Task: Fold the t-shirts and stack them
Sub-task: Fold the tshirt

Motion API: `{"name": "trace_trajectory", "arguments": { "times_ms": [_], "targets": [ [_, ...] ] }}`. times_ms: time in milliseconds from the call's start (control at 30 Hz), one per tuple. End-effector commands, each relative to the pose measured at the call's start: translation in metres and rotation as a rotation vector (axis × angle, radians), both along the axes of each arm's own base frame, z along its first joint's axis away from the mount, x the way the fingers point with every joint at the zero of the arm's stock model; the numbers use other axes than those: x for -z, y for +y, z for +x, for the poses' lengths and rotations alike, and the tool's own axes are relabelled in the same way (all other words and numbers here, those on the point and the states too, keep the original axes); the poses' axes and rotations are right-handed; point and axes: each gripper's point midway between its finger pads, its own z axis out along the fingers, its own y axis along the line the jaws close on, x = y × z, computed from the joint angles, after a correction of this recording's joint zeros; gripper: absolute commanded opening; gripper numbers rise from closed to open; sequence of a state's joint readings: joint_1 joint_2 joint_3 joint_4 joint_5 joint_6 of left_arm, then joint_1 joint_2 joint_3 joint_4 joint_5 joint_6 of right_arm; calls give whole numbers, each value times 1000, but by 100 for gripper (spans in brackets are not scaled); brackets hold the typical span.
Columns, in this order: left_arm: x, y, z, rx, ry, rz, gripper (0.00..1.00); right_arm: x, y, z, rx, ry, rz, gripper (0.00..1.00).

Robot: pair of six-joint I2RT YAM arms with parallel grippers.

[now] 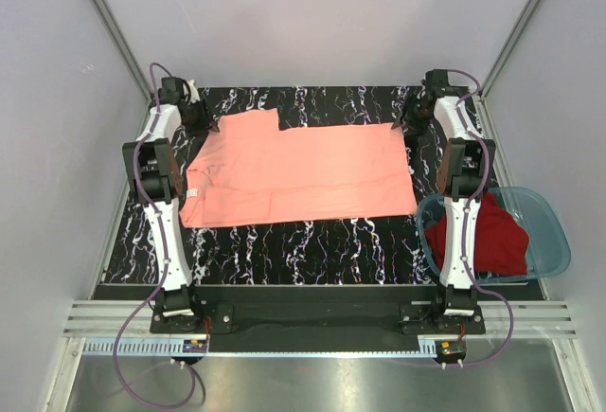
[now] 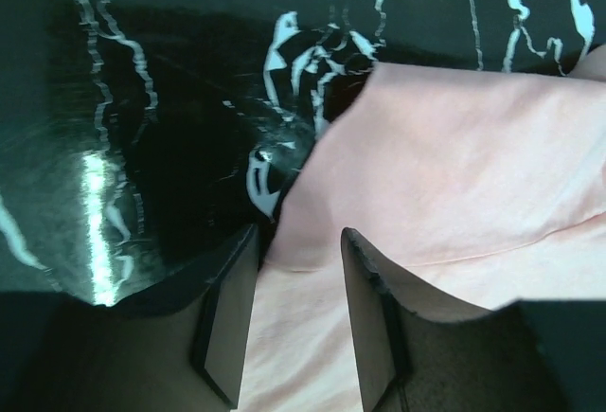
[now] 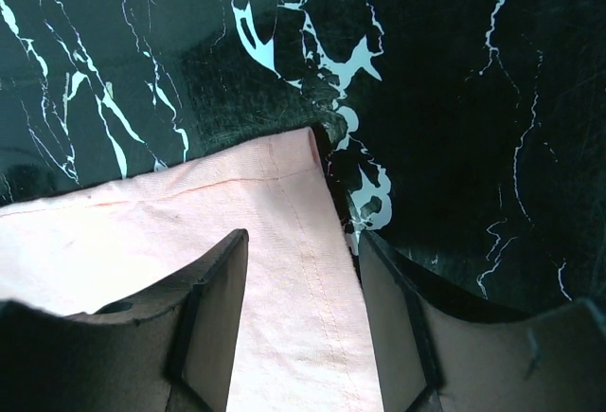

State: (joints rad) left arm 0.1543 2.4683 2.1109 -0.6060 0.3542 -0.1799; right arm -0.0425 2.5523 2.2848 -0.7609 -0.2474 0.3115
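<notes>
- Salmon-pink t-shirt (image 1: 303,170) lies flat on the table (image 1: 284,241), long axis left to right, neck leftward.
- Left gripper (image 2: 298,241) is parted over the far sleeve edge.
- Right gripper (image 3: 303,241) is parted astride the far hem corner.
- Recommended: pinch both corners together and lift evenly.
- Dark red t-shirt (image 1: 502,237) lies in the basin (image 1: 554,232).

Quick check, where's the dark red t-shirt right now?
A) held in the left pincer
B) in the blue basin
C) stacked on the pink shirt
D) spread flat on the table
B: the dark red t-shirt sits bunched inside the blue basin, apart from the salmon-pink t-shirt, which lies spread out.
</notes>
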Motion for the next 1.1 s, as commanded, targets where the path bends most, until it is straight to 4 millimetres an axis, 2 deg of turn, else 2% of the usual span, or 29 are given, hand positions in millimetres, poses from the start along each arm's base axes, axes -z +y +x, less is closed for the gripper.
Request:
{"name": "trace_trajectory", "arguments": {
  "times_ms": [0, 400, 433, 500, 533, 733, 900, 1067],
  "targets": [
    [-8, -14, 8, 55, -40, -7, 45, -3, -2, 10, 9, -27, 27, 57],
    [5, -8, -4, 52, 17, 45, 42, -1, -9, 16, 17, -38, 15, 61],
    [6, -8, -6, 51, 24, 44, 43, 3, -10, 17, 18, -32, 16, 61],
    [8, -8, -8, 51, 32, 37, 42, 1, -10, 21, 17, -42, 17, 61],
    [9, -8, -8, 53, 35, 37, 42, 7, -10, 21, 20, -31, 19, 61],
    [8, -8, -7, 46, 29, 15, 38, 8, -11, 28, 27, -36, 18, 60],
    [5, -11, -5, 47, 20, -8, 33, 15, -7, 21, 22, -3, 31, 52],
    [8, -14, -7, 46, 25, -29, 29, 14, -3, 23, 7, -4, 51, 47]
  ]
}}
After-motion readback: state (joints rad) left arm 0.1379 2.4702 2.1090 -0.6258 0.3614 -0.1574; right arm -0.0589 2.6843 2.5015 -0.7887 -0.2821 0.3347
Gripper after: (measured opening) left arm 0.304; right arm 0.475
